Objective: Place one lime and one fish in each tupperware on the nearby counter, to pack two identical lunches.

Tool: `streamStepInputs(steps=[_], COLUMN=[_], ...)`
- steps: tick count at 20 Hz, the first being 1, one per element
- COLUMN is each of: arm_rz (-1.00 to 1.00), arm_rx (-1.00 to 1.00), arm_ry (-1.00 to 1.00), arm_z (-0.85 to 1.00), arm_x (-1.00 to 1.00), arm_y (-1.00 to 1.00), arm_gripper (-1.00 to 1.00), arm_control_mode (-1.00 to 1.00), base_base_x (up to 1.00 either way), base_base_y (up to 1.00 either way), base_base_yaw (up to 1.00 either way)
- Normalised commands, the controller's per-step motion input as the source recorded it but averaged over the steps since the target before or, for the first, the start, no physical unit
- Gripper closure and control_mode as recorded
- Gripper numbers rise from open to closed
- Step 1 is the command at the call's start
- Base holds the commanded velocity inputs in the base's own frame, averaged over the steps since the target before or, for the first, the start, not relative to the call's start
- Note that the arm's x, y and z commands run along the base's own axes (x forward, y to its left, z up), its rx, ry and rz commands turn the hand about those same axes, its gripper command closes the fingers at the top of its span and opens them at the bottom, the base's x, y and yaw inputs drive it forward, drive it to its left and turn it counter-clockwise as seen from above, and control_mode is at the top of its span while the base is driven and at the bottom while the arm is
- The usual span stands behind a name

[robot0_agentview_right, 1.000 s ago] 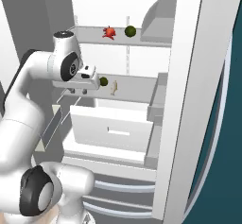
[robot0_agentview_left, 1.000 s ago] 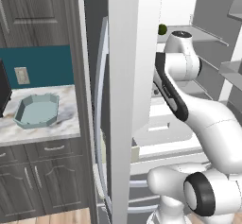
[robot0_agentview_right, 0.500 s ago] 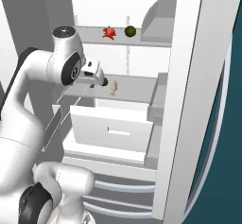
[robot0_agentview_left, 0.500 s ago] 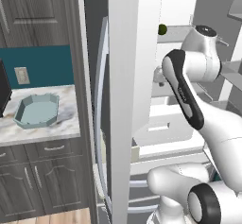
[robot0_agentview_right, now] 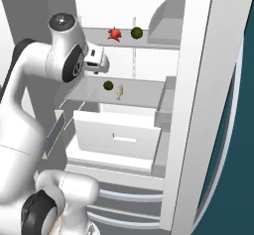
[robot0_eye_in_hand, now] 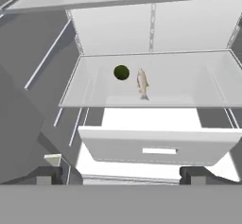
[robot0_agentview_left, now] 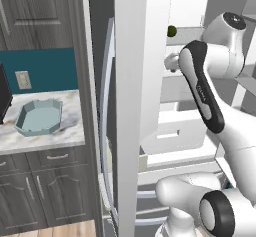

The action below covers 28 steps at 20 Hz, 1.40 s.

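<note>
In the open fridge, a dark green lime (robot0_eye_in_hand: 121,72) and a pale cream fish (robot0_eye_in_hand: 142,83) lie side by side on the lower glass shelf. The right base view shows the same lime (robot0_agentview_right: 107,85) and fish (robot0_agentview_right: 119,91). On the upper shelf rest a red-orange fish (robot0_agentview_right: 115,33) and a second lime (robot0_agentview_right: 136,32). My gripper (robot0_eye_in_hand: 120,176) hovers in front of the shelves, above and short of the lower pair. Its fingertips (robot0_eye_in_hand: 47,176) stand wide apart with nothing between them. A pale teal octagonal tupperware (robot0_agentview_left: 40,117) sits empty on the marble counter (robot0_agentview_left: 70,131) to the left.
The fridge door (robot0_agentview_left: 132,106) stands open between the counter and the shelves. A white drawer (robot0_eye_in_hand: 160,145) is pulled out below the lower shelf. A black microwave (robot0_agentview_left: 4,98) edges in at far left, and dark cabinets (robot0_agentview_left: 45,186) run under the counter.
The jaws have spread from about half open to wide open. The hand has risen a little in front of the shelves, and the arm's upper links have swung. Limes and fish have not moved.
</note>
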Motion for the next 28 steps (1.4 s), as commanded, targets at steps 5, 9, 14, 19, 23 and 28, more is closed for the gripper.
streamStepInputs(steps=[5, 9, 14, 19, 23, 28], arm_rz=[0.00, 0.00, 0.00, 0.00, 0.03, 0.03], arm_rx=[0.00, 0.00, 0.00, 0.00, 0.00, 0.00], arm_ry=[0.00, 0.00, 0.00, -0.09, -0.12, -0.12], arm_z=[0.62, 0.46, 0.19, -0.09, -0.16, -0.22], arm_x=[0.48, 0.52, 0.62, 0.63, 0.71, 0.66], arm_y=[-0.03, -0.03, -0.01, -0.02, -0.09, -0.10], arm_gripper=[-1.00, -1.00, -1.00, -1.00, -1.00, -1.00], arm_control_mode=[-1.00, -1.00, -1.00, -1.00, -1.00, -1.00], base_base_x=[0.00, 0.00, 0.00, 0.00, 0.00, 0.00], base_base_y=[0.00, 0.00, 0.00, 0.00, 0.00, 0.00], base_base_yaw=[0.00, 0.00, 0.00, 0.00, 0.00, 0.00])
